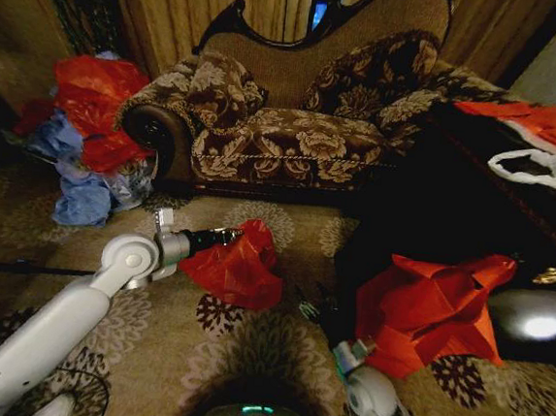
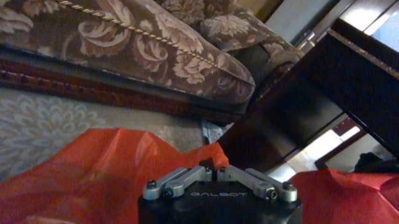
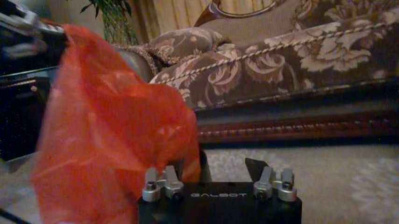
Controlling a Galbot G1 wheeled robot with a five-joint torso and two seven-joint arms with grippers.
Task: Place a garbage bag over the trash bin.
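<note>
The garbage bag [image 1: 239, 268] is a crinkly red-orange plastic bag hanging from my left gripper [image 1: 225, 234] above the patterned carpet in front of the sofa. In the left wrist view the gripper [image 2: 212, 167] is shut on the bag [image 2: 93, 177]. My right gripper [image 1: 310, 311] is low and just right of the bag. The right wrist view shows this gripper [image 3: 221, 164] open, with the bag [image 3: 112, 130] hanging beside one finger and nothing between the fingers. The left gripper [image 3: 25, 23] pinches the bag's top there. The trash bin is hidden or out of view.
A floral sofa [image 1: 295, 122] stands ahead. A second red bag [image 1: 425, 304] lies crumpled at the right beside a dark table [image 1: 474, 196], which carries a red bag [image 1: 548, 125] and a white handled bag [image 1: 544, 171]. Red and pale blue bags [image 1: 88, 152] are piled at the left.
</note>
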